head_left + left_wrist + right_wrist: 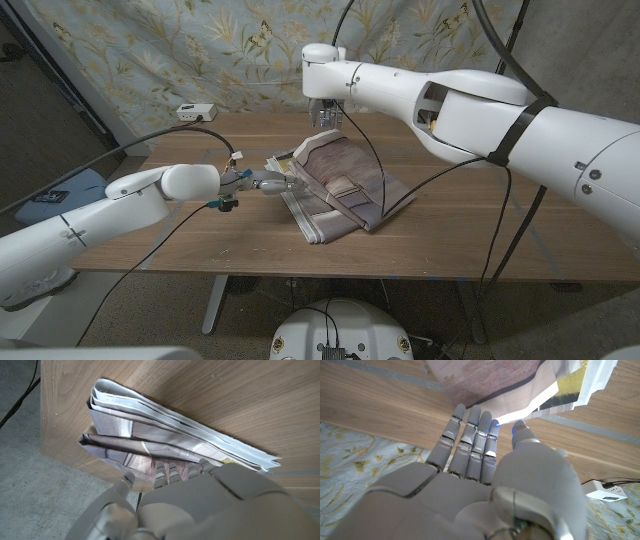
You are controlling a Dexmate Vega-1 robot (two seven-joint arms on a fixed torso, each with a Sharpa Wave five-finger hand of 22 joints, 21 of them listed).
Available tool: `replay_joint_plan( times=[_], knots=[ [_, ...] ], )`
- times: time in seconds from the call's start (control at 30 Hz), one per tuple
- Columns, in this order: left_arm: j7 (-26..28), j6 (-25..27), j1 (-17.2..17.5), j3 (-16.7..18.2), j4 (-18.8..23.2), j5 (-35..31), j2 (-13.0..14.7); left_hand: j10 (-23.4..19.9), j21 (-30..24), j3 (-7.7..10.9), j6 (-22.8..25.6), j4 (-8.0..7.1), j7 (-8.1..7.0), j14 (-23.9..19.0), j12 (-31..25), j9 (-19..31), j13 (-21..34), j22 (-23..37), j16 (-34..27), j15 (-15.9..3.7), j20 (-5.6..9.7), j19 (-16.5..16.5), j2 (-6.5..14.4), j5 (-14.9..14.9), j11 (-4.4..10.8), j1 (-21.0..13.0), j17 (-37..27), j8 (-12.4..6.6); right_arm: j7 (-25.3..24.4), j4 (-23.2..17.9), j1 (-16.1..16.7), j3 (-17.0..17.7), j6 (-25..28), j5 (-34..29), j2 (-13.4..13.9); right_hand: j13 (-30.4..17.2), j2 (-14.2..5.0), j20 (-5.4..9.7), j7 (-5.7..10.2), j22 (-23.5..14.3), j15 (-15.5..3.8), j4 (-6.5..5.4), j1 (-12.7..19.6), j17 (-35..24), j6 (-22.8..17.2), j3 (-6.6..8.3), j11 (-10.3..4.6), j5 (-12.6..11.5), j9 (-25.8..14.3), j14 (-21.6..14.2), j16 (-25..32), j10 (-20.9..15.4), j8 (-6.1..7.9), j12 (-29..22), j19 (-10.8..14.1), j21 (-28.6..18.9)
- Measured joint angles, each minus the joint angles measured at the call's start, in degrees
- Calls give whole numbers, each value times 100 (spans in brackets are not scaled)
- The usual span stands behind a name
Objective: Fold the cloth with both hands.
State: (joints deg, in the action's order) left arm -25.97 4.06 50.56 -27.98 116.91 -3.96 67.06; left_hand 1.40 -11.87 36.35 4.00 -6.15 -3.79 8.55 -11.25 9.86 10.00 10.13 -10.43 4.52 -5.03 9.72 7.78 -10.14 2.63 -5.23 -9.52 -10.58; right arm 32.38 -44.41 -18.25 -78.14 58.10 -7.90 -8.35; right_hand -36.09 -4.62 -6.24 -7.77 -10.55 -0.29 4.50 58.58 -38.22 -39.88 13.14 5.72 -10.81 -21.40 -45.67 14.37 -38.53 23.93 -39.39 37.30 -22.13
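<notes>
The long wooden table (pixel 450 235) carries the folded mauve-and-white striped cloth (pixel 335 190), which lies near the table's middle in several stacked layers; the left wrist view shows those layers fanned at their edges like a sheaf, reaching close to one edge of the table. The robot's right arm reaches in over the table from the right, and its grey right hand (pixel 327 115) hangs just above the cloth's far end. In the right wrist view the right hand's fingers (pixel 470 440) are straight and close together, their tips just at a white corner of the cloth, with the thumb beside them; they do not clasp anything, so the hand is released. The left hand (pixel 262 182) lies low at the cloth's left edge, fingers pointing into the fabric. In the left wrist view its fingertips (pixel 170 467) are tucked under the cloth's lowest fold, though whether they grip it cannot be told. A small white box (pixel 196 111) with a cable sits at the table's far left corner, well apart from the cloth.
</notes>
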Motion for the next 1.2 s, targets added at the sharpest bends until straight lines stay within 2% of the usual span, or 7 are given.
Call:
replay_joint_plan(
  times=[0.03,0.27,0.3,0.4,0.43,0.7,1.2],
  knots=[
    [0,0,2,3,5,0,0,-19,0,0,0,0,0,-10,-19,0,0,0,0,10,0,0,0,0,-19,0,0,0,-15,-787,93,-110,106,37,488,14,0,0,20,0,0,0,0,1,20,0,0,0,2,0,0,0,-1,3,0,0],
    [171,18,-101,-16,25,45,-142,-28,0,-7,0,41,0,-58,-23,0,0,0,0,-2,0,0,0,0,-28,0,0,0,-129,-918,122,-151,446,206,667,79,-41,20,19,0,-31,0,-40,27,61,0,-31,0,34,30,-40,31,-46,65,-21,35],
    [177,8,-149,-52,0,-5,-198,-28,0,-7,0,41,0,-58,-23,0,0,0,0,-2,0,0,0,0,-28,0,0,0,-161,-1462,167,-202,503,242,938,89,-54,20,19,0,-31,0,-54,27,61,0,-31,0,42,31,-41,31,-46,66,-21,35],
    [177,8,-274,-130,-70,-5,-317,-28,0,-7,0,40,0,-58,-23,0,0,0,0,-2,0,0,-14,0,-28,-13,0,0,-233,-1462,182,-216,650,334,1024,113,-54,41,19,0,-31,0,-54,27,61,0,-31,0,42,30,-40,31,-46,66,-41,35],
    [133,-57,-310,-154,-92,-109,-353,-28,0,-7,0,40,0,-58,-23,0,0,0,0,-2,0,0,-23,0,-28,-23,0,0,-241,-1819,209,-241,663,345,1185,125,-54,41,19,0,-31,0,-54,27,61,0,-31,0,42,30,-41,31,-46,66,-41,35],
    [84,-118,-701,-402,-379,-189,-738,-90,0,10,0,57,0,-62,-23,0,0,1,0,2,1,0,-22,0,-27,-23,0,0,-478,-2014,234,-263,921,636,1329,186,-76,41,52,1,-62,0,-75,54,28,0,-46,0,83,61,-40,16,-92,107,-41,34],
    [-86,-537,-1358,-923,-1169,-628,-1534,-143,-1,17,-1,63,1,-160,-23,0,0,1,0,19,1,0,-1,0,-19,-45,0,0,-1012,-2721,499,-166,1010,1033,1967,278,-150,63,193,1,-123,16,-156,104,-113,16,-140,0,121,0,-40,-79,-130,107,-19,68]
  ],
)
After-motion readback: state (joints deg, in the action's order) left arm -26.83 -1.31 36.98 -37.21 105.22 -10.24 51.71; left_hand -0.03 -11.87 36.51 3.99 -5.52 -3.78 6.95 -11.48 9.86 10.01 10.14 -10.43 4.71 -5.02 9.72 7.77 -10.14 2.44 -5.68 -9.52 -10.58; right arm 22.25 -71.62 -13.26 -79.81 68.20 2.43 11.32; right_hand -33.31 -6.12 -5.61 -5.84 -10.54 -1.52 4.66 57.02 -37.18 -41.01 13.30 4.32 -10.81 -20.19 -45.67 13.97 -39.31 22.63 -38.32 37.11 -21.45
